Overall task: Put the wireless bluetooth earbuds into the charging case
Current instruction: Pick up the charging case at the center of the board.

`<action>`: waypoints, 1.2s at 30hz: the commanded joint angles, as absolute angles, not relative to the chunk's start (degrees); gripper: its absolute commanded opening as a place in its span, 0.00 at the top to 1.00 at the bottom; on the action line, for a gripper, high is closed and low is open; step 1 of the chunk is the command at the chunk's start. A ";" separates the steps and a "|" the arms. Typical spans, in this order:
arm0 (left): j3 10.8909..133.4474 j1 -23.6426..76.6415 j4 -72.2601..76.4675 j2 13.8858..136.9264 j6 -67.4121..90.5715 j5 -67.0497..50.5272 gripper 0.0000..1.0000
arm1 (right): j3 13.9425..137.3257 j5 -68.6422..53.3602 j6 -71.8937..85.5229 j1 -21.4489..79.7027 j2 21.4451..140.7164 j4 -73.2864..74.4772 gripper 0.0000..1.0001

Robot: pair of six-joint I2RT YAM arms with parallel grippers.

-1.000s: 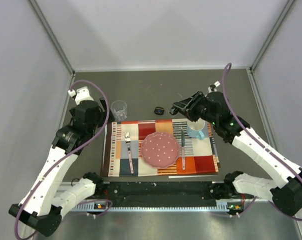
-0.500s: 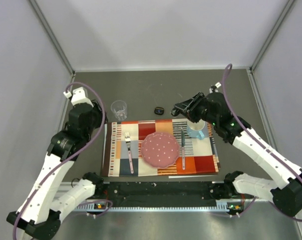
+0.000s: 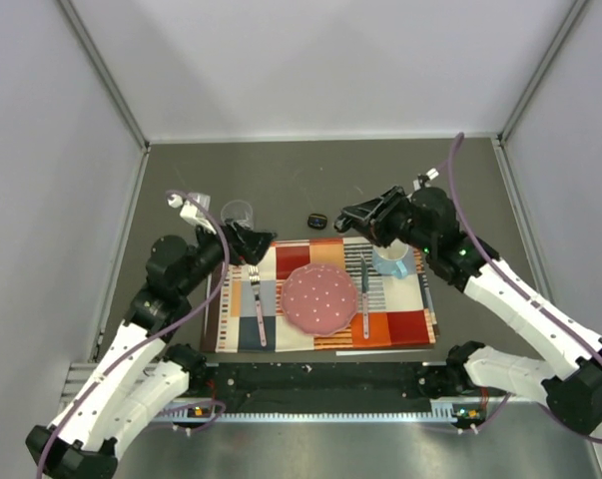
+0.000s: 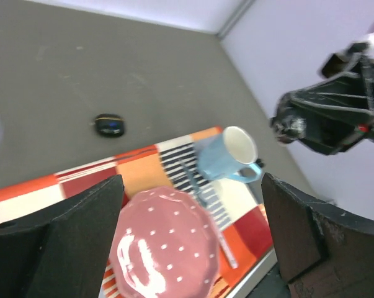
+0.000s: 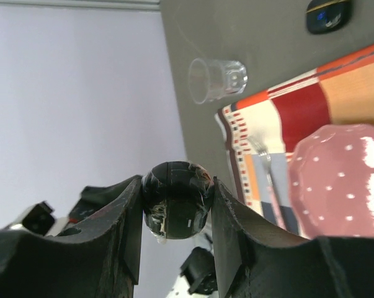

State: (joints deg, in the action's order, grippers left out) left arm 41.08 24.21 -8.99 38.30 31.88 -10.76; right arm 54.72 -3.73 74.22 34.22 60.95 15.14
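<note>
The charging case (image 3: 318, 220), small, black and pebble-shaped, lies on the grey table just beyond the placemat. It also shows in the left wrist view (image 4: 109, 125) and the right wrist view (image 5: 328, 15). I cannot tell if its lid is open. My right gripper (image 3: 346, 213) hovers to the right of the case, shut (image 5: 176, 200) on one glossy black earbud (image 5: 176, 197). The other earbud is not in view. My left gripper (image 3: 261, 240) is open and empty (image 4: 190, 242) above the placemat's far left corner.
A patchwork placemat (image 3: 231, 299) carries a pink dotted plate (image 3: 320, 297), a fork (image 3: 256, 299), a knife (image 3: 364, 289) and a blue mug (image 3: 392, 259). A clear glass (image 3: 238, 213) stands behind its far left corner. Walls enclose the table on three sides.
My left arm has swung from the far left edge rightward, over the placemat's far left corner. My right gripper has barely moved and still holds the earbud.
</note>
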 commanded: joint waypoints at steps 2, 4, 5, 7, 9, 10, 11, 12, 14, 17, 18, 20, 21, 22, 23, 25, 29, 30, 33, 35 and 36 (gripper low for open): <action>31.83 27.15 23.53 34.63 34.99 -16.09 0.01 | 51.77 -6.07 85.68 39.28 62.05 5.63 1.00; 31.29 29.17 25.57 35.15 32.54 -14.59 0.01 | 51.42 -5.02 88.57 40.60 62.40 4.05 1.00; 31.03 30.05 27.23 35.42 31.82 -13.89 0.01 | 50.89 -4.66 89.72 41.56 62.40 3.70 1.00; 30.24 33.11 30.13 36.55 29.46 -11.96 0.01 | 50.19 -3.70 92.71 42.36 62.58 0.90 1.00; 29.62 35.32 34.18 37.61 27.96 -10.64 0.01 | 49.66 -3.43 94.47 43.15 63.02 0.44 1.00; 29.88 37.07 34.54 39.01 26.82 -10.55 0.01 | 49.57 -3.34 95.53 43.42 63.54 0.44 1.00; 30.84 37.70 34.37 39.81 26.37 -10.46 0.01 | 49.57 -3.60 95.89 43.50 64.33 -2.17 1.00; 31.20 38.31 33.84 40.60 26.02 -10.46 0.01 | 49.66 -3.95 96.15 43.68 64.86 -2.98 1.00; 31.46 40.07 34.62 42.27 24.96 -10.11 0.01 | 50.18 -4.83 96.77 44.03 66.17 -5.00 1.00; 30.50 41.92 36.38 42.98 23.64 -8.79 0.01 | 50.89 -4.22 96.94 45.08 66.97 -5.53 1.00; 30.32 42.01 36.30 43.33 23.64 -8.62 0.01 | 50.80 -3.96 97.03 45.61 67.06 -6.15 1.00; 30.32 42.27 36.04 43.68 23.64 -8.18 0.01 | 50.71 -3.08 97.12 45.97 67.15 -6.76 1.00; 30.24 42.36 35.86 44.12 23.64 -7.91 0.01 | 50.80 -2.99 97.21 46.14 67.24 -7.38 1.00; 29.89 42.71 35.95 44.30 23.56 -7.74 0.01 | 50.80 -2.99 97.21 46.32 67.32 -7.38 1.00; 29.80 42.80 35.86 44.47 23.55 -7.47 0.02 | 50.97 -2.99 97.29 46.32 67.32 -7.38 1.00; 29.45 43.15 35.95 45.26 23.47 -7.03 0.04 | 50.89 -3.08 97.64 46.58 67.41 -7.82 1.00; 29.53 43.33 36.30 47.19 23.73 -7.21 0.12 | 50.71 -3.34 98.00 46.93 67.59 -8.79 1.00; 29.71 43.42 36.39 48.15 23.90 -7.47 0.16 | 50.89 -3.34 97.91 47.02 67.67 -8.79 1.00; 30.58 43.50 36.47 50.09 24.26 -8.00 0.24 | 50.89 -3.43 97.74 47.28 67.76 -8.96 1.00; 30.94 43.59 36.56 50.80 24.52 -7.91 0.28 | 50.80 -3.69 97.82 47.29 67.85 -9.14 1.00; 30.94 43.77 37.00 51.24 24.70 -7.82 0.31 | 50.80 -3.78 97.74 47.29 67.94 -9.23 1.00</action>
